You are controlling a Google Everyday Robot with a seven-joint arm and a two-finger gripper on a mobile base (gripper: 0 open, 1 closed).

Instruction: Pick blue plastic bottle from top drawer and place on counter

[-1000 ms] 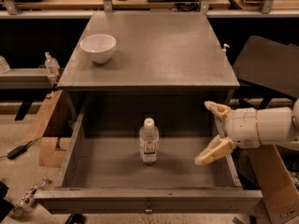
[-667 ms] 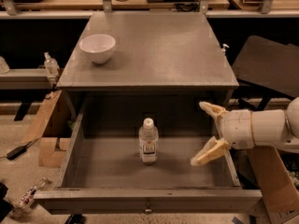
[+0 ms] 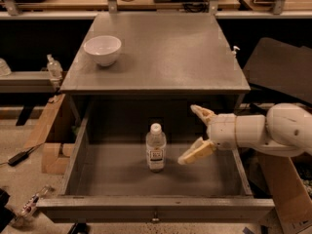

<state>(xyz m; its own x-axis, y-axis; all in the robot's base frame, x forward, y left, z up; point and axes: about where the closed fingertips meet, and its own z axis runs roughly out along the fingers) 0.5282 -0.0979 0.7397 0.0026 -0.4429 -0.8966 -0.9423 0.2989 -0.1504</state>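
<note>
The blue plastic bottle (image 3: 156,147) is clear with a white cap and a white label. It stands upright on the flat bottom of the open top drawer (image 3: 117,177), near its middle. My gripper (image 3: 189,134) is open, its two cream fingers spread one above the other. It hangs inside the drawer just right of the bottle, a short gap away and not touching it. The counter (image 3: 165,52) is the grey cabinet top behind and above the drawer.
A white bowl (image 3: 102,49) sits on the counter's left side. A pump-topped clear bottle (image 3: 53,68) stands on a ledge at the left. Wooden blocks (image 3: 51,130) and a cable lie on the floor left of the drawer. A cardboard box (image 3: 287,194) is at the right.
My gripper and arm have moved left across the drawer, closer to the bottle. The fingers stay spread. The bottle has not moved.
</note>
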